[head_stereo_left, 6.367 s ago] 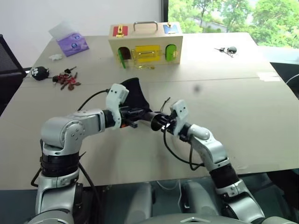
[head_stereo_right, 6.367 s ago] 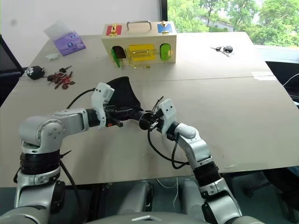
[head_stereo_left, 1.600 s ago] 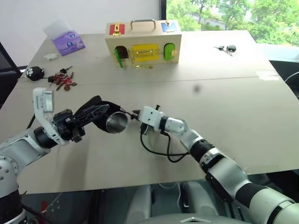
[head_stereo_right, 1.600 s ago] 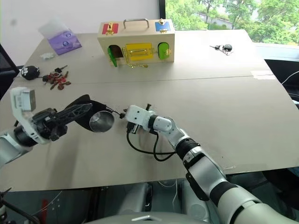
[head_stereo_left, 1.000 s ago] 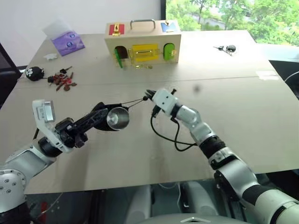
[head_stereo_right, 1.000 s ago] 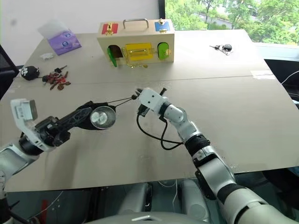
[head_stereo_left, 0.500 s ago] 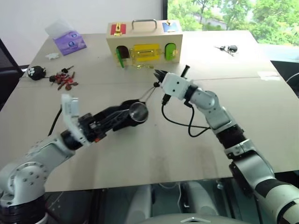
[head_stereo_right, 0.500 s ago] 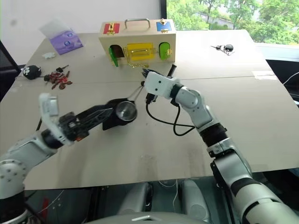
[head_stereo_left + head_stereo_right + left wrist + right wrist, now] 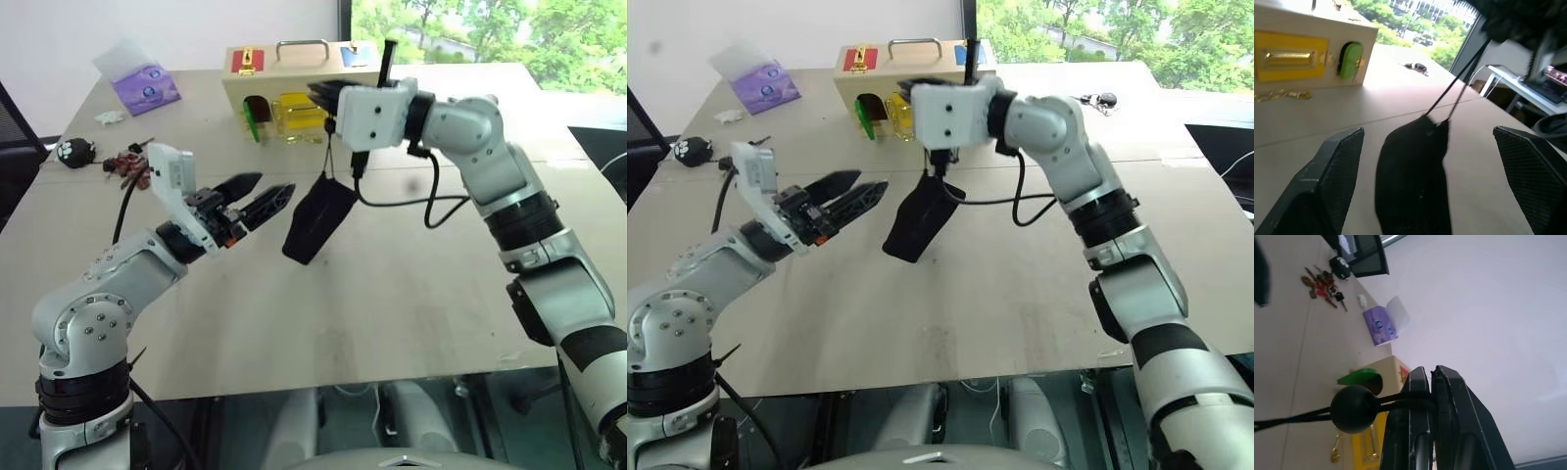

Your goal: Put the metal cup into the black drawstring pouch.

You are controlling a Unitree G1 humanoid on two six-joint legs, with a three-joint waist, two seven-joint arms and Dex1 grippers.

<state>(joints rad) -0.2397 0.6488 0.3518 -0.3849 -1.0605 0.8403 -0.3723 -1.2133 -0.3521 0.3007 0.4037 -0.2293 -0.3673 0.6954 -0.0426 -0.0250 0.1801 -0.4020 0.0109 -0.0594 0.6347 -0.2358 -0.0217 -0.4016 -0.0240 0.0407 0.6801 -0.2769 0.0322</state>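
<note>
1. Since half a second before, the right tool (image 9: pixel 318 95) had risen, lifting the black drawstring pouch (image 9: pixel 316 222) off the desk (image 9: pixel 411 294), while the left tool (image 9: pixel 263 195) let go.
2. The right tool was clenched on the cord (image 9: pixel 1400 401) beside its toggle (image 9: pixel 1353 409).
3. The pouch hung below, closed.
4. The left tool stood spread just beside the pouch.
5. The metal cup was hidden.

The black drawstring pouch (image 9: pixel 1413 183) is hanging by its taut cord (image 9: pixel 1457 88) between the left gripper's (image 9: pixel 1430 183) widely spread fingers (image 9: pixel 1334 169), touching neither; a wooden latch box (image 9: pixel 1308 56) is standing beyond on the table (image 9: pixel 1376 100).
</note>
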